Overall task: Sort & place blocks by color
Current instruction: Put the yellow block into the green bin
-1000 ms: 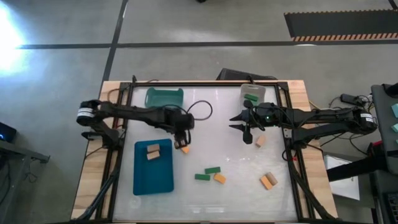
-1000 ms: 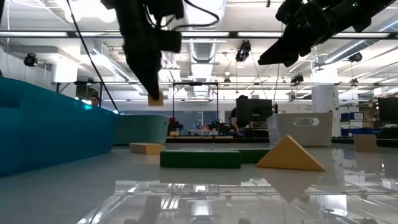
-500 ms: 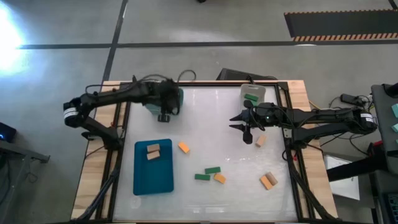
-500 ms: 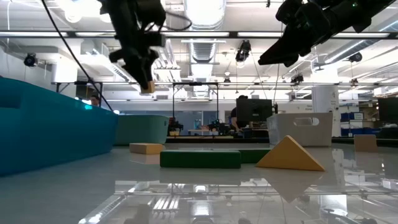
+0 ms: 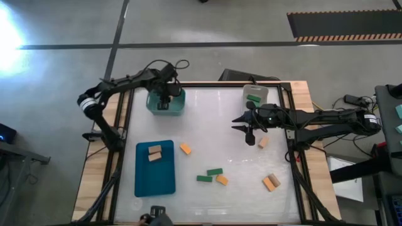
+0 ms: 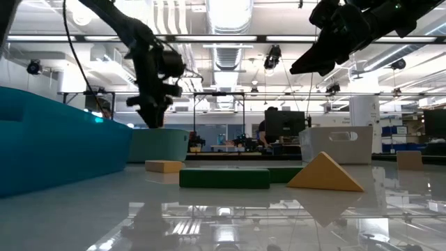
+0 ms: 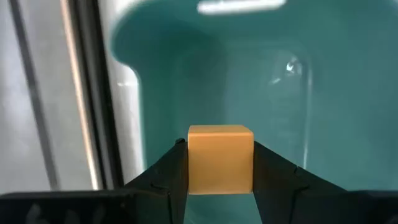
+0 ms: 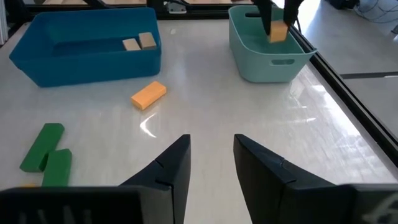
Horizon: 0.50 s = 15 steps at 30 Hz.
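My left gripper (image 5: 164, 103) hangs over the teal bin (image 5: 176, 108) at the table's far left, shut on a small orange block (image 7: 221, 158), which also shows above the bin in the right wrist view (image 8: 279, 32). My right gripper (image 8: 211, 155) hovers open and empty at the table's right (image 5: 249, 135). An orange block (image 5: 185, 149), two green blocks (image 5: 209, 175) and another orange one (image 5: 222, 180) lie flat on the table. Two tan blocks (image 5: 154, 152) lie in the blue bin (image 5: 154, 182). My left gripper pinches the orange block by two opposite side faces (image 7: 193, 162) between its two fingers (image 7: 168, 171). The fingers come from above, pointing steeply down. The block is lifted clear, over the teal bin's inside, its visible face level.
A clear bin (image 5: 264, 94) at the far right holds a green block (image 5: 254, 98). A tan block (image 5: 263, 142) and an orange-tan one (image 5: 271, 182) lie at the right. A dark frame runs round the table's edges. Open table lies between the bins.
My left gripper has swung from beside the blue bin toward the table's far edge and a little left, carrying the orange block, and has rolled about its own axis. It now hangs over the teal bin. The orange block lying beside the blue bin has stayed put.
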Each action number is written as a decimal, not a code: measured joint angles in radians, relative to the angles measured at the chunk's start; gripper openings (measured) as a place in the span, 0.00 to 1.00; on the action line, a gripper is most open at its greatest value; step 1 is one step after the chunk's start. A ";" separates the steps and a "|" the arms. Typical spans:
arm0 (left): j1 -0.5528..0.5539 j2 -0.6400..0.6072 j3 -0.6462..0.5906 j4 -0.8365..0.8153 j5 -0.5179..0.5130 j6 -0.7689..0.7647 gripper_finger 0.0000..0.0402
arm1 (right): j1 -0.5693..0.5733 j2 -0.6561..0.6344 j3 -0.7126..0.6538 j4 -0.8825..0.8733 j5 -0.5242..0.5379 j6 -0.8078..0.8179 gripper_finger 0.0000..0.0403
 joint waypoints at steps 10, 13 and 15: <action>0.039 0.078 0.000 0.023 0.004 0.004 0.30 | 0.000 0.000 -0.001 0.000 0.001 -0.004 0.28; 0.039 0.090 0.000 0.023 0.004 0.004 0.36 | 0.000 0.000 -0.001 0.000 0.001 -0.004 0.28; 0.039 0.093 0.000 0.022 0.004 0.005 0.43 | 0.000 0.000 -0.001 0.000 0.001 -0.004 0.28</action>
